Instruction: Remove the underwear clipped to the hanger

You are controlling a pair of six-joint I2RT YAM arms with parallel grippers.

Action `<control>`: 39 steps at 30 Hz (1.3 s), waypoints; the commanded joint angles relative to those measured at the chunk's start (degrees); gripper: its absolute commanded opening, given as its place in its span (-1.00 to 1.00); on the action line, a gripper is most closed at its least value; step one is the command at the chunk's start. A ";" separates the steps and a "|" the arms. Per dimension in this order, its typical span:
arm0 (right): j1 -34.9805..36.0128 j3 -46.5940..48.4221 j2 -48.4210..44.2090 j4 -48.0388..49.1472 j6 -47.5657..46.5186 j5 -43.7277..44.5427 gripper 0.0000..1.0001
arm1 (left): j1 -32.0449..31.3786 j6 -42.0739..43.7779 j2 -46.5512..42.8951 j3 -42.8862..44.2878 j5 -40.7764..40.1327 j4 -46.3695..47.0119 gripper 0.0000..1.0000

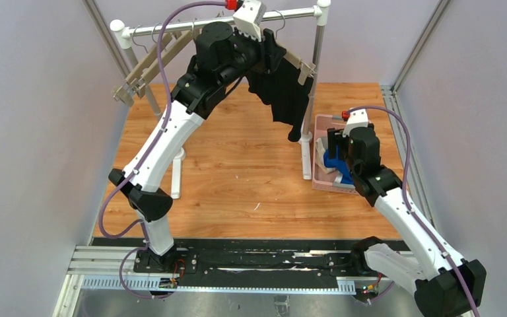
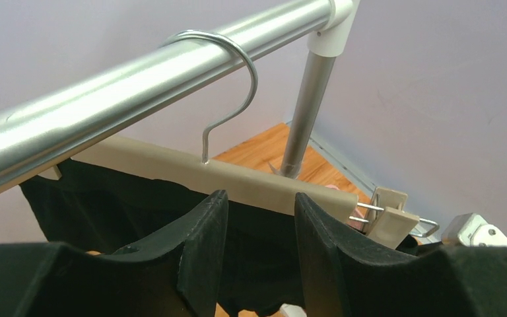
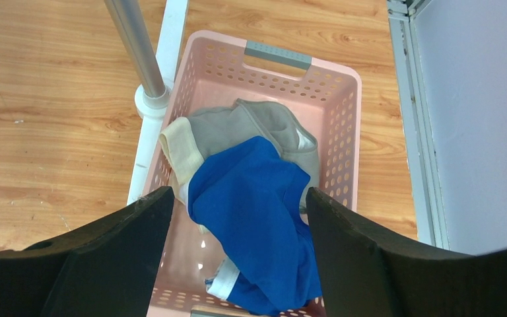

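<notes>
The black underwear hangs from a beige hanger on the metal rail. In the left wrist view the black underwear hangs under the hanger bar, with a clip at its right end. My left gripper is up at the hanger; its jaws are open, just short of the bar and the cloth. My right gripper hovers open and empty over the pink basket. The blue underwear lies on the grey underwear inside it.
Two empty beige hangers hang at the rail's left end. The rack's right post and white foot stand just left of the basket. Grey walls close in on both sides.
</notes>
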 commanded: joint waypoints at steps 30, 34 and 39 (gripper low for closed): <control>14.94 10.82 13.44 19.39 -11.97 1.43 0.49 | -0.17 2.74 -5.99 -2.99 -5.47 0.79 0.15; 14.91 10.50 14.08 19.01 -12.02 1.78 0.50 | -0.18 3.78 -4.25 -0.21 -5.12 0.13 0.18; 14.91 9.78 14.46 18.70 -12.02 1.81 0.52 | -0.17 4.06 -1.85 3.42 -4.98 -1.19 0.20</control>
